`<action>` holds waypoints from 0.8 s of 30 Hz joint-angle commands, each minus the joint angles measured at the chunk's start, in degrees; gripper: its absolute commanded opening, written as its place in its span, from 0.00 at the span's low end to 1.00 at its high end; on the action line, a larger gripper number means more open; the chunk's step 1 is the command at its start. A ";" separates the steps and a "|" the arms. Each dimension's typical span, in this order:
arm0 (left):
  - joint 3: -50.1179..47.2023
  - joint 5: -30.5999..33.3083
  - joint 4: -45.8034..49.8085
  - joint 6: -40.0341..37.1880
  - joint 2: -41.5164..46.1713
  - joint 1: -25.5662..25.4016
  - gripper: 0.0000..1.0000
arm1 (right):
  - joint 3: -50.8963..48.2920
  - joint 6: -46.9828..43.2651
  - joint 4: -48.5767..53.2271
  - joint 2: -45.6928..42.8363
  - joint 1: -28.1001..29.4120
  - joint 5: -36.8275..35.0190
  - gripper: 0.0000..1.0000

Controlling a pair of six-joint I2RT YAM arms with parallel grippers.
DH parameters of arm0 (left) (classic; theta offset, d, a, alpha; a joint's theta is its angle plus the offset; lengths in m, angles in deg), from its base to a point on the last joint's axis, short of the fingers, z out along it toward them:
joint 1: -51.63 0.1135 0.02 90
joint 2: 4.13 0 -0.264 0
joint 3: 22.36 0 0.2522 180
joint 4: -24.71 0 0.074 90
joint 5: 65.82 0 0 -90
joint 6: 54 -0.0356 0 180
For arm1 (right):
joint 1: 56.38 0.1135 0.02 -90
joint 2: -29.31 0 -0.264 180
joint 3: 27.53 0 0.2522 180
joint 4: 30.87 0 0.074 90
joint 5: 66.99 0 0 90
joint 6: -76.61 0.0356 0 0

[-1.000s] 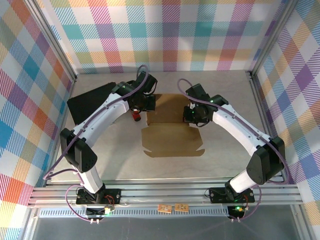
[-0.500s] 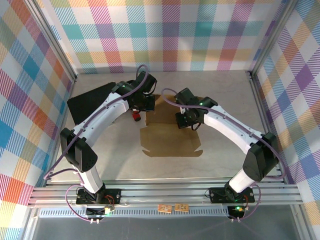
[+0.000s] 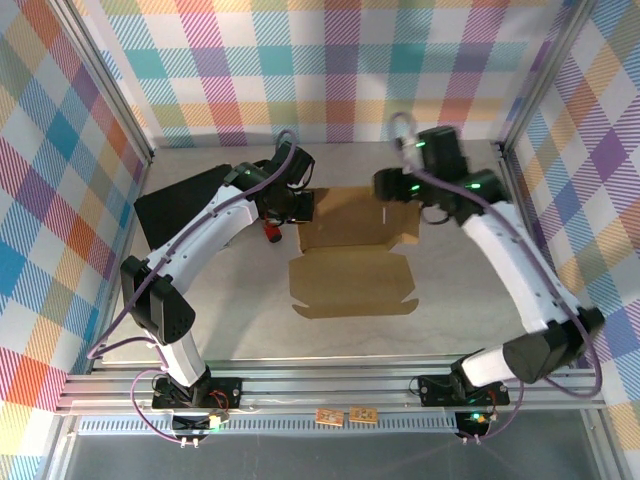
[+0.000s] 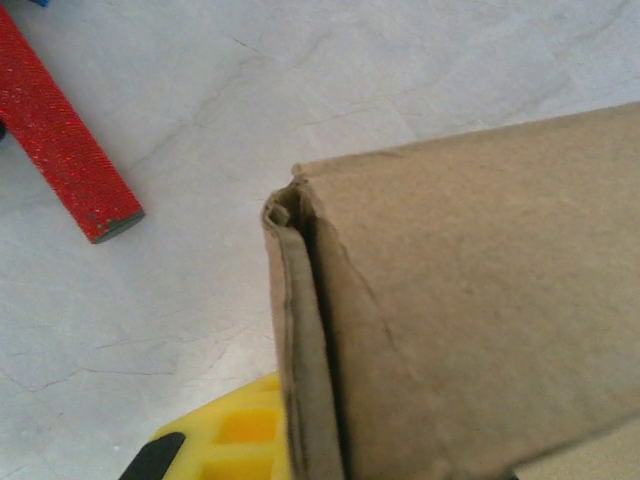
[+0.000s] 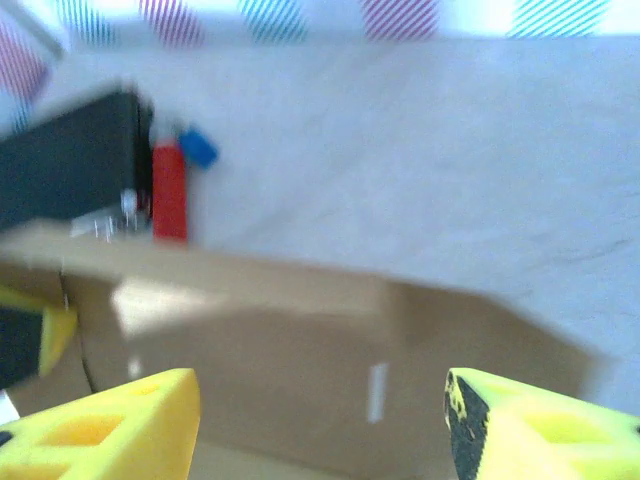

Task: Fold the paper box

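At the centre of the top view, the paper box (image 3: 350, 280) lay partly folded on the worktop (image 3: 250, 322). My left tool (image 3: 292, 207) was closed tight on the doubled flap at the box's upper left corner. My right tool (image 5: 320, 400) was opening and lifting quickly near its upper right edge, holding nothing.

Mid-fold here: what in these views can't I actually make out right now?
- Left wrist: the second finger of the left gripper is hidden behind the raised wall of the paper box.
- Top external: the left arm covers that grip and the box's far-left corner.
- Right wrist: motion blur; the red object and blue object beside the black case cannot be identified, nor the white mark on the cardboard.
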 commanded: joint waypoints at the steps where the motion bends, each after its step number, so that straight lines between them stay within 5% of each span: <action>1: -0.24 -4.81 -1.51 0.36 1.57 1.79 0.00 | -1.20 4.77 -1.78 -1.96 -8.69 11.16 0.65; 11: 2.75 -11.66 2.79 1.25 2.06 6.24 0.00 | -21.64 21.30 -22.06 -2.04 -26.21 32.42 0.39; 18: 3.01 -14.20 4.03 1.42 2.38 8.14 0.00 | -26.13 24.82 -39.57 8.29 -28.07 60.86 0.33; 24: 2.92 -16.36 3.87 1.20 2.47 9.59 0.00 | -26.12 24.84 -42.70 11.77 -27.38 69.77 0.29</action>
